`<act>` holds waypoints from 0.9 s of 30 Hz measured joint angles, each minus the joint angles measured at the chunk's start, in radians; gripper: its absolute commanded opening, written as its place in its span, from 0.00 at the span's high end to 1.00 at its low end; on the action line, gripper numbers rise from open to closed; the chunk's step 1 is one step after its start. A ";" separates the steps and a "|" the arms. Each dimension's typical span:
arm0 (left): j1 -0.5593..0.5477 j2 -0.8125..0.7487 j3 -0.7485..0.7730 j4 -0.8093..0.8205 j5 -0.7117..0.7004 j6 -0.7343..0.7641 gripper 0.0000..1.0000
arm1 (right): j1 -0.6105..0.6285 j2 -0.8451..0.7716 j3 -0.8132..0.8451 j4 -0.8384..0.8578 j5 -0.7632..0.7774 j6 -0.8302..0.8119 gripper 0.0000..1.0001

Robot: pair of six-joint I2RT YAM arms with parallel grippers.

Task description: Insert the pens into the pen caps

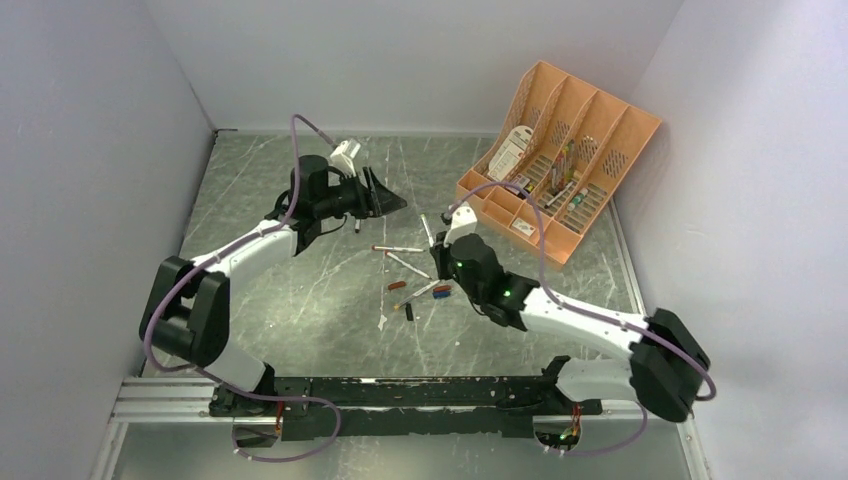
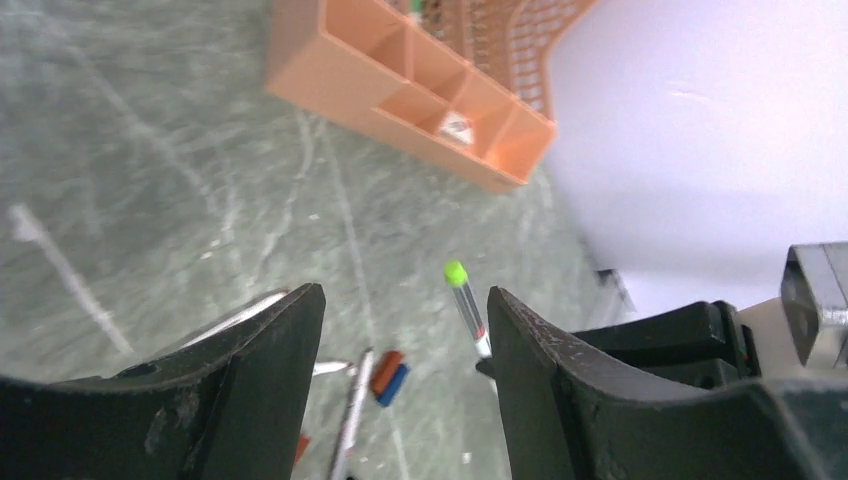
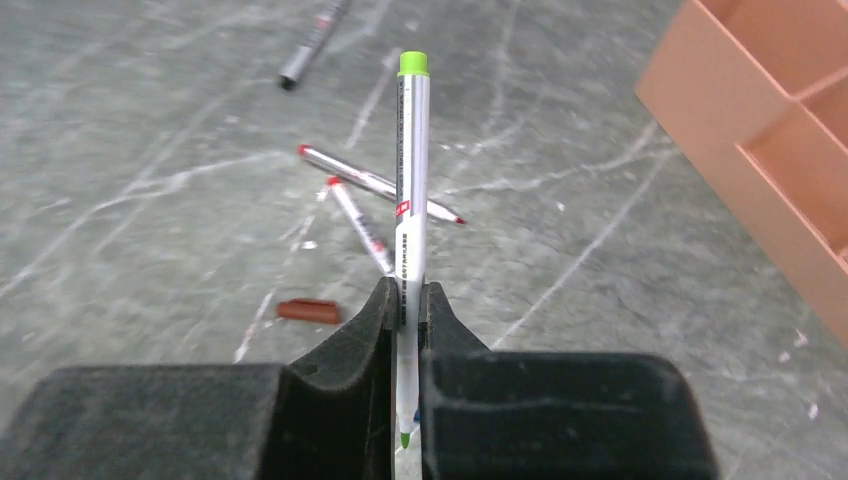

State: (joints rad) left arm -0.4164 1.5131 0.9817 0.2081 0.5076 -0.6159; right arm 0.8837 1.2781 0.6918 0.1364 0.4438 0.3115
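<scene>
My right gripper (image 3: 405, 295) is shut on a white-grey pen (image 3: 412, 170) with a green end, held near its green tip and lifted off the table. In the top view this pen (image 1: 427, 230) sticks out from the right gripper (image 1: 440, 258) toward the left gripper (image 1: 390, 203). The left gripper (image 2: 405, 300) stands open with nothing between its fingers, and the held pen (image 2: 467, 305) shows just ahead of it. More pens (image 1: 397, 248) lie on the table between the arms. Among the pen caps are a red cap (image 3: 308, 311), a red and a blue cap (image 2: 388, 372) side by side, and a dark cap (image 1: 408, 312).
An orange slotted organizer tray (image 1: 590, 120) leans at the back right, with items in its compartments. White walls close in the left, back and right sides. The table top (image 1: 300, 300) is scratched grey-green.
</scene>
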 measured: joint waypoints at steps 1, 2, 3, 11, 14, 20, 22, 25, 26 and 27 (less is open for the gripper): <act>0.010 0.016 -0.004 0.041 0.048 -0.034 0.28 | 0.003 -0.040 -0.022 0.018 -0.024 -0.014 1.00; 0.018 0.034 -0.013 0.097 0.099 -0.079 0.29 | 0.006 -0.085 -0.047 0.036 -0.057 -0.031 1.00; 0.026 0.049 -0.023 0.151 0.146 -0.126 0.29 | 0.010 -0.118 -0.063 0.042 -0.082 -0.042 1.00; 0.024 0.097 -0.037 0.406 0.322 -0.327 0.32 | 0.034 -0.225 -0.074 0.047 -0.222 -0.103 1.00; 0.014 0.111 -0.034 0.434 0.365 -0.353 0.38 | 0.037 -0.219 -0.070 0.047 -0.251 -0.118 1.00; -0.020 0.111 0.000 0.313 0.430 -0.233 0.35 | 0.040 -0.202 -0.040 0.024 -0.310 -0.148 1.00; -0.024 0.106 0.024 0.216 0.461 -0.137 0.32 | 0.041 -0.202 -0.009 -0.015 -0.348 -0.166 1.00; -0.024 0.106 0.081 0.079 0.490 -0.010 0.28 | 0.041 -0.202 0.074 -0.117 -0.414 -0.196 1.00; -0.022 0.106 0.105 0.036 0.500 0.034 0.27 | 0.041 -0.201 0.100 -0.147 -0.432 -0.205 1.00; -0.019 0.105 0.129 -0.003 0.512 0.078 0.27 | 0.041 -0.197 0.145 -0.203 -0.456 -0.218 1.00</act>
State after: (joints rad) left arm -0.4355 1.6184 1.1103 0.2050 1.0195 -0.5381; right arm 0.9249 1.0813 0.8368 -0.0669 -0.0124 0.0933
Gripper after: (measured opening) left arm 0.717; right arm 0.033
